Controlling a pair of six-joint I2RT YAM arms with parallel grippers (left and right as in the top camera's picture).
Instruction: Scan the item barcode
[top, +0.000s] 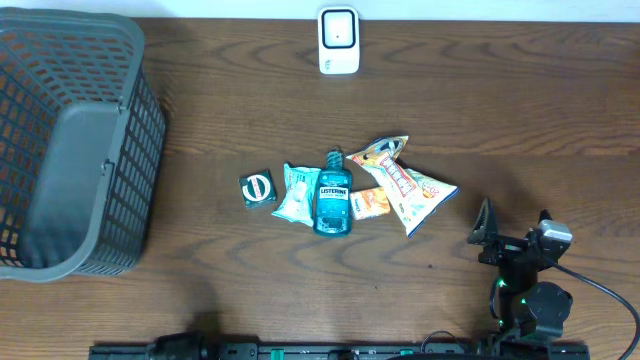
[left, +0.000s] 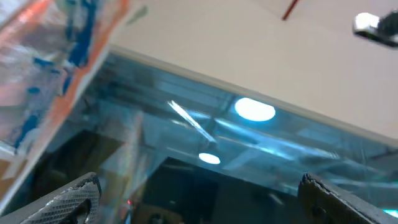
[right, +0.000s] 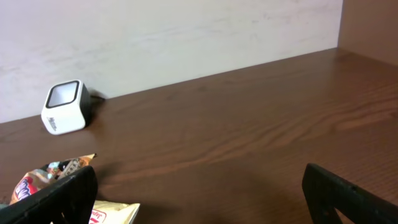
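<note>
The right pincer (top: 513, 226) stood with its two fingers spread as far apart as they go, holding nothing and touching nothing, low over the bare brown surface (top: 500, 120). From its own camera the right pincer (right: 205, 202) showed one dark finger (right: 62, 199) at each lower corner and mostly wood grain between them. The goods to be scanned lay in a tight cluster to its left and a little ahead, well apart from its fingers. Nearest was an orange and yellow snack bag (top: 405, 185), whose printed corner showed just beside the left finger in the wrist view (right: 37, 180). Beyond the bag lay a small orange packet (top: 370, 204), then a blue mouthwash bottle (top: 333, 195) flat on its back with its cap pointing away. Past that were a white and green sachet (top: 296, 193) touching the bottle and a small dark box (top: 258, 190) farthest off. The white scanner (top: 339, 40) stood far ahead of the pincer and to its left, at the back edge of the surface, and it appeared upright against the wall in the wrist view (right: 64, 107). A grey mesh basket (top: 140, 150) sat much farther left, beyond the whole cluster. The left pincer (left: 199, 200) was likewise wide apart and empty, its camera showing a pale panel, colourful plastic and ceiling lights in bluish glass, and its place could not be told from the overhead view
</note>
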